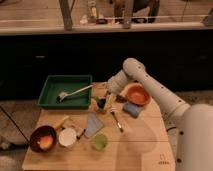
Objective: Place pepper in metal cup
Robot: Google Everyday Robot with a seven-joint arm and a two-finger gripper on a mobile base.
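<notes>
The metal cup [101,104] is small and dark and stands on the wooden table [140,145], just right of the green tray. My gripper [107,98] is right over the cup, at the end of the white arm [145,82] that reaches in from the right. The yellow-green pepper [109,101] shows as a short slanted streak directly under the gripper, at the cup's left rim. It is not held, but I cannot tell whether it rests in the cup.
A green tray [52,100] with a long-handled brush lies to the left. An orange bowl [136,94] and a blue sponge [132,109] lie to the right. In front are a fork [116,120], a grey cloth [93,125], a light green cup [99,142], a white cup [67,137], a yellow stick [61,122] and a dark bowl [35,134] with an orange fruit.
</notes>
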